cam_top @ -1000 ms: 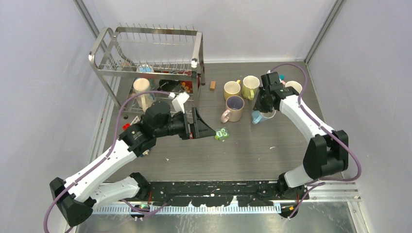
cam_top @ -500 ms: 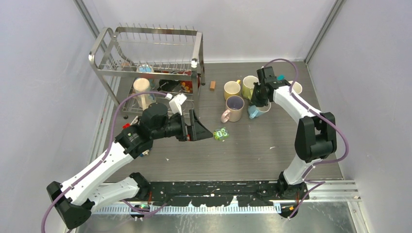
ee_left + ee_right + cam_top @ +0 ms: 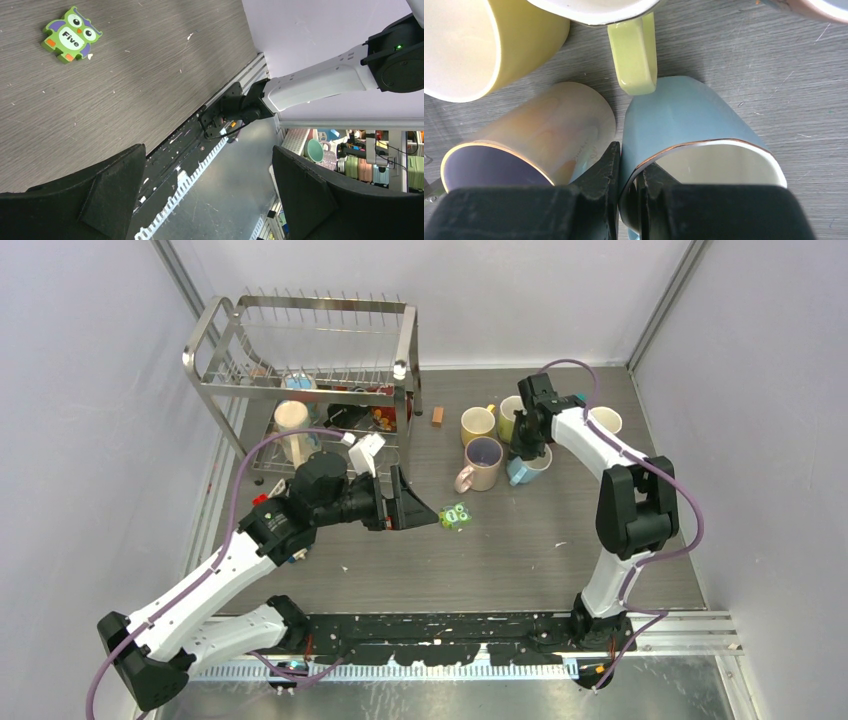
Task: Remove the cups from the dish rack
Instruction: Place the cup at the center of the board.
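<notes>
Black jaws rise from the bottom edge and pinch the near wall of a light blue mug (image 3: 689,120) at its gold-edged rim, one finger inside the cream interior, the other outside. The mug stands on a grey wood-grain worktop (image 3: 774,75). The outer finger sits in the narrow gap between this mug and a peach mug (image 3: 549,125) with a lavender inside, at lower left. A yellow mug (image 3: 494,45) fills the upper left corner. At top centre a lime mug's handle (image 3: 634,55) points down toward the blue mug; contact cannot be judged. Another mug's rim (image 3: 819,7) clips the upper right corner.
</notes>
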Action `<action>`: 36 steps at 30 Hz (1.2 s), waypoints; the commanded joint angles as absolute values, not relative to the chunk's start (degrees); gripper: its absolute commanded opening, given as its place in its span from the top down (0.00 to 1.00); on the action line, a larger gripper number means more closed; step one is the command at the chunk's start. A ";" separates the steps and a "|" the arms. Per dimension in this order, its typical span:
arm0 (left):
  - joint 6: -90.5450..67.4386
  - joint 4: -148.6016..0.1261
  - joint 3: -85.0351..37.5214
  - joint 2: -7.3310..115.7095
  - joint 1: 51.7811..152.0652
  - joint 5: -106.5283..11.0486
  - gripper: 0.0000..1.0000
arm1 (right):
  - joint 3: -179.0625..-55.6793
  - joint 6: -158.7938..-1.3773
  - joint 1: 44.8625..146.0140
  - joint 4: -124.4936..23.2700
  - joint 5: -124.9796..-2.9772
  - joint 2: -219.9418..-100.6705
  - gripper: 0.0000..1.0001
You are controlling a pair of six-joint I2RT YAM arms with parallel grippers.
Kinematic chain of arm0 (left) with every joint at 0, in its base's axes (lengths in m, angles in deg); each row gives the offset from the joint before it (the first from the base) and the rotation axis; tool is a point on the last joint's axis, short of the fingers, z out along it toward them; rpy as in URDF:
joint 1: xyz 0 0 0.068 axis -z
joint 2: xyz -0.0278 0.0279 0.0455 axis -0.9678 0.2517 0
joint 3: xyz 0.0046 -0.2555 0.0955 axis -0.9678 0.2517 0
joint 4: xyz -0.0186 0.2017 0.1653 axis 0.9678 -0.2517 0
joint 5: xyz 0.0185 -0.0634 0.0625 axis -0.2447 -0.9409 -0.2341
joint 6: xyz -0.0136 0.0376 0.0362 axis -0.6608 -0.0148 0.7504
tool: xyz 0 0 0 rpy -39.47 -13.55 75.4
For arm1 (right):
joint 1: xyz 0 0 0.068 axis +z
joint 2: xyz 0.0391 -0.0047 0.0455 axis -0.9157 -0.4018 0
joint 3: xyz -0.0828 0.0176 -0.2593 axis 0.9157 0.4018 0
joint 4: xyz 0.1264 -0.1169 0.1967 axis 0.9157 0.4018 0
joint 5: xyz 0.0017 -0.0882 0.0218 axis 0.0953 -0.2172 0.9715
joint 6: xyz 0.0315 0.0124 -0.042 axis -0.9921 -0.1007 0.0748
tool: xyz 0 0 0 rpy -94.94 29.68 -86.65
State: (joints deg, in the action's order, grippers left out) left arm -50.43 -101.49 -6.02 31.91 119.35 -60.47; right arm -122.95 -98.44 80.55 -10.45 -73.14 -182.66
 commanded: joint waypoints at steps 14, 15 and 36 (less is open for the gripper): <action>-49.81 -101.60 -7.77 31.60 119.46 -59.00 0.02 | -129.48 -100.02 82.29 -7.54 -76.10 -183.09 0.66; -49.81 -101.65 -7.82 31.48 119.46 -58.95 0.02 | -129.71 -100.22 82.31 -7.20 -76.15 -183.05 0.66; -48.91 -104.10 -5.88 27.71 119.46 -49.56 0.01 | -130.33 -104.32 83.29 -3.42 -77.52 -171.85 0.28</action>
State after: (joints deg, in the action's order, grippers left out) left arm -50.19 -104.53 -6.02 30.25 119.35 -54.42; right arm -128.54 -102.83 82.71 -3.18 -77.53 -178.42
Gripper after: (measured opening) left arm 0.987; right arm 0.653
